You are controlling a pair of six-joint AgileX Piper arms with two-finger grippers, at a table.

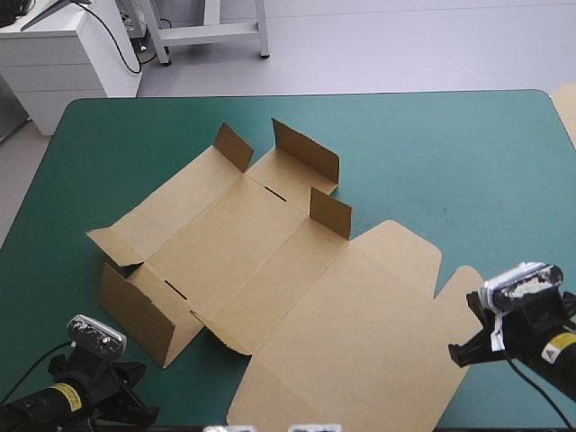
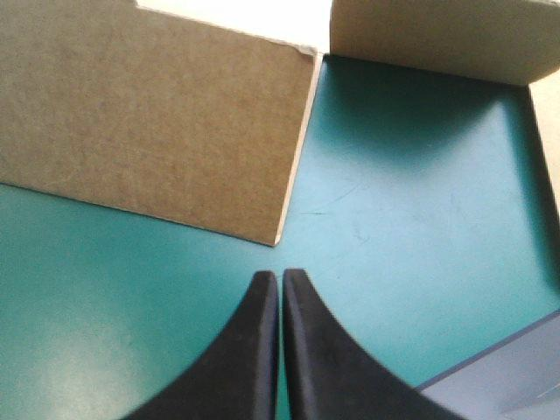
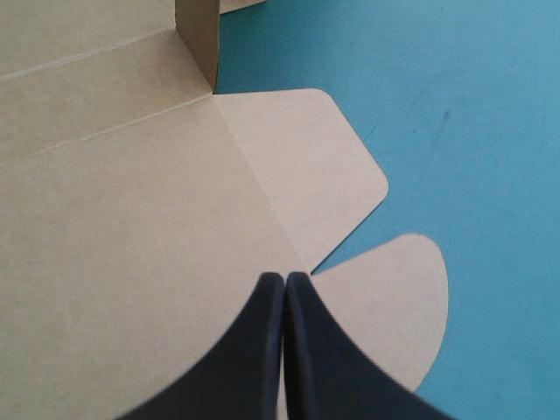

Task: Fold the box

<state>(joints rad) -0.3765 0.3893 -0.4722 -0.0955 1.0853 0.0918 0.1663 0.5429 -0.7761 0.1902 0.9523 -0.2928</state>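
Brown box (image 1: 270,270) lies spread flat in the middle of the teal-green cover (image 1: 450,153), with some small flaps raised. The left gripper (image 2: 280,278) has its fingers pressed together, empty, just before one raised flap (image 2: 157,122). The right gripper (image 3: 285,280) is the same, over the lid's edge.

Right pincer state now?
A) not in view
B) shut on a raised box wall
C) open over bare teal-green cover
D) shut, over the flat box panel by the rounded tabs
D: the right pincer forms one shut arch above the flat panel of the box, at the notch between two rounded tabs, with nothing clamped.
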